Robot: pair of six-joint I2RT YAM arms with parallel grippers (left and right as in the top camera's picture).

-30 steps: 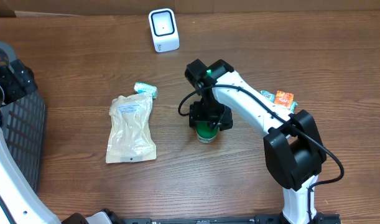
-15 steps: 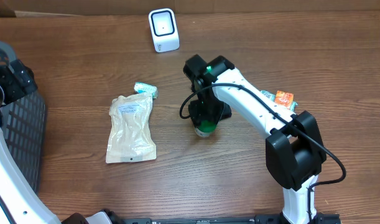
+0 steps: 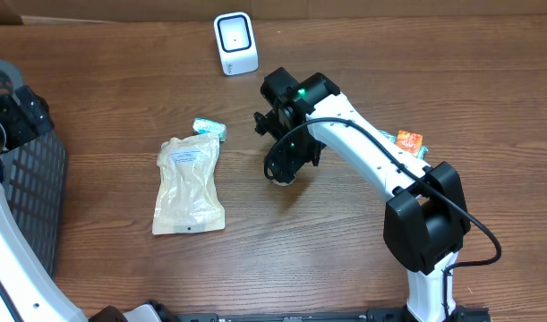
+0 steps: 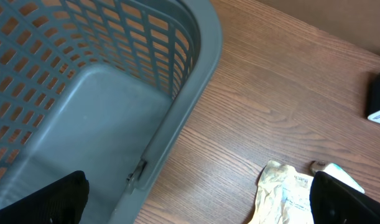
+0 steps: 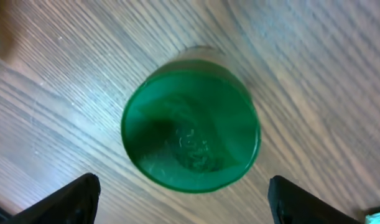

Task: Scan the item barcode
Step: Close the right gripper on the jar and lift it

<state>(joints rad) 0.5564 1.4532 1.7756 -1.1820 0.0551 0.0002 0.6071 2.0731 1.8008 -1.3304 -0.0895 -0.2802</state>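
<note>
Your right gripper [image 5: 190, 202] hangs with jaws apart over the round green-lidded plastic jar [image 5: 191, 127] standing near the middle of the brown wooden table [image 3: 345, 259]; centre on it, lower straight, then close gently.

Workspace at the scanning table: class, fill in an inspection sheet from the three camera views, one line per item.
Surface: wooden table, no spills seen.
Job's things: white scanner upright at the far edge; green-lidded container standing under the right arm; no barcode visible.
Clutter: tan pouch, small teal packet, orange packet, grey basket.
Grippers: right gripper open, fingers either side of the lid, apart from it; left gripper open, empty, by the basket's rim.
Cables: black cable along the right arm.
Surroundings: nothing seen.
</note>
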